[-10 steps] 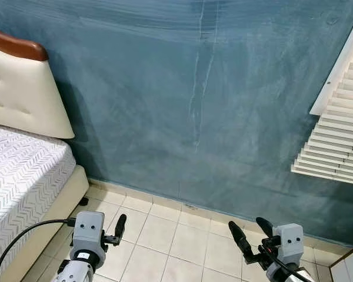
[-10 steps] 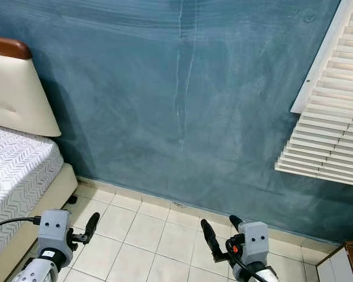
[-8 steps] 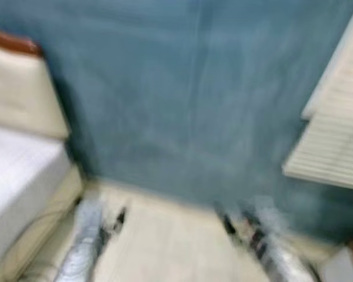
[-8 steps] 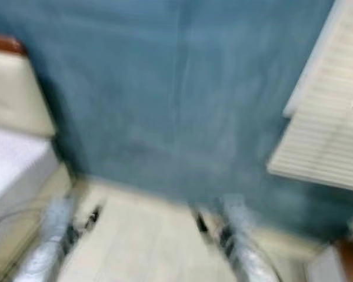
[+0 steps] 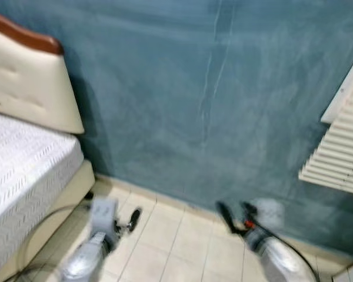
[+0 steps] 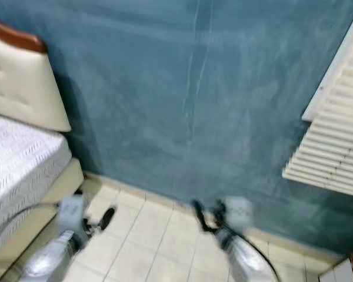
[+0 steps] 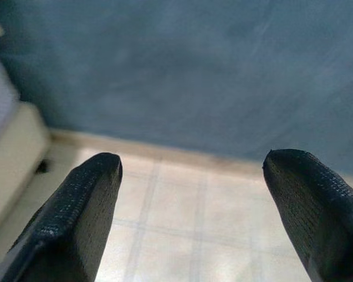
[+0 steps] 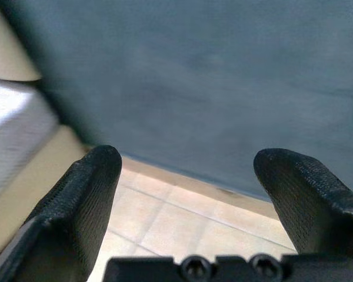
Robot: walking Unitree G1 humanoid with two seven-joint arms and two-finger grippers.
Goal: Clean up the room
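Observation:
Both arms are held low in front of me over the pale tiled floor (image 5: 176, 247). In the blurred head views my left gripper (image 5: 133, 220) hangs near the head of the bed and my right gripper (image 5: 235, 210) hangs close to the blue wall's base. The left wrist view shows the left gripper (image 7: 191, 170) open, with nothing but floor tiles and wall between its fingers (image 7: 82, 205). In the right wrist view, the right gripper (image 8: 188, 161) is also open and holds nothing.
A bed (image 5: 23, 170) with a white patterned cover and a cream padded headboard (image 5: 29, 82) stands at the left. The blue wall (image 5: 200, 100) runs across the front. A white louvered shutter (image 5: 341, 153) juts out at the right. A black cable (image 5: 41, 235) trails by the bed.
The whole picture has shifted rightwards and blurred, so the camera has turned a little left. More of the bed shows and less of the shutter. Both grippers stay open.

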